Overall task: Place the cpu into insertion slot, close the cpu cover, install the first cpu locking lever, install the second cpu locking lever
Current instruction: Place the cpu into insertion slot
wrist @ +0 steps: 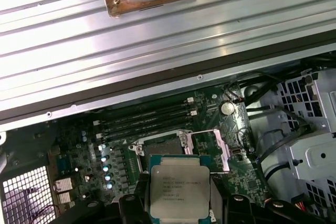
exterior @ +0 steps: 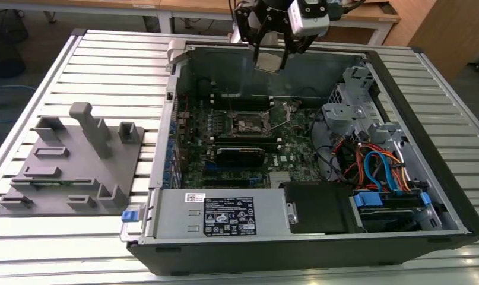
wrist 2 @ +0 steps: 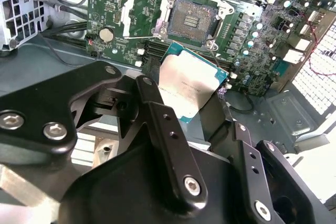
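We are looking at the open computer case (exterior: 429,196), lying well below the gripper (exterior: 269,54), with its green circuit board (exterior: 295,148) facing up toward the gripper. The gripper is clamping the cpu (wrist 2: 189,85) by two opposite edges, narrowed to the chip's width. The cpu cover (wrist 2: 142,11) is standing swung open beside the insertion slot (wrist 2: 191,19), which is lying bare beneath and just ahead of the gripper. The cpu is showing its silver top to both wrist cameras. Being square, it has no long axis, and its edges are running roughly in line with the slot's rim.
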`<action>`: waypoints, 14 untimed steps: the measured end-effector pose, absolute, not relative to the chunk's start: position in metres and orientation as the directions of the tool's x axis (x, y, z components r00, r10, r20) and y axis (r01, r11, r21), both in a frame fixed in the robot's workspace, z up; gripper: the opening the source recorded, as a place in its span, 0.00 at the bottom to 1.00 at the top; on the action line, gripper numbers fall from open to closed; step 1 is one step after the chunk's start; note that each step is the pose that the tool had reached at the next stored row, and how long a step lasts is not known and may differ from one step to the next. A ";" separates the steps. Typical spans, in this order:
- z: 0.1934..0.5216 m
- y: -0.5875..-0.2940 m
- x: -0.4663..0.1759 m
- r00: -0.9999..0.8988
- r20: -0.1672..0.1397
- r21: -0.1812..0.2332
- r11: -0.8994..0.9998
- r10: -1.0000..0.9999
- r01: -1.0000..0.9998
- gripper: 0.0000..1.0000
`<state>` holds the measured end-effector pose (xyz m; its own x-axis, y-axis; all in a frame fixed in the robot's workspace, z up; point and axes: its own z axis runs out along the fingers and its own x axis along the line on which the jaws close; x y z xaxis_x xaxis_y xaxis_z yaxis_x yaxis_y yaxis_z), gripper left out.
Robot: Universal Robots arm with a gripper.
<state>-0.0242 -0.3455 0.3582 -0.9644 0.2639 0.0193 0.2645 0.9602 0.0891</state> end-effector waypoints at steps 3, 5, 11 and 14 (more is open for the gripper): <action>0.358 -0.346 -0.024 -0.955 0.019 0.089 0.951 0.296 0.296 0.54; 0.357 -0.346 -0.024 -0.948 0.019 0.089 0.944 0.318 0.319 0.54; 0.355 -0.346 -0.024 -0.915 0.019 0.088 0.911 0.402 0.402 0.54; 0.355 -0.346 -0.024 -0.911 0.019 0.088 0.907 0.411 0.411 0.54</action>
<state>-0.0242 -0.3461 0.3547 -0.9113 0.4113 0.0190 0.4113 0.9072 0.0882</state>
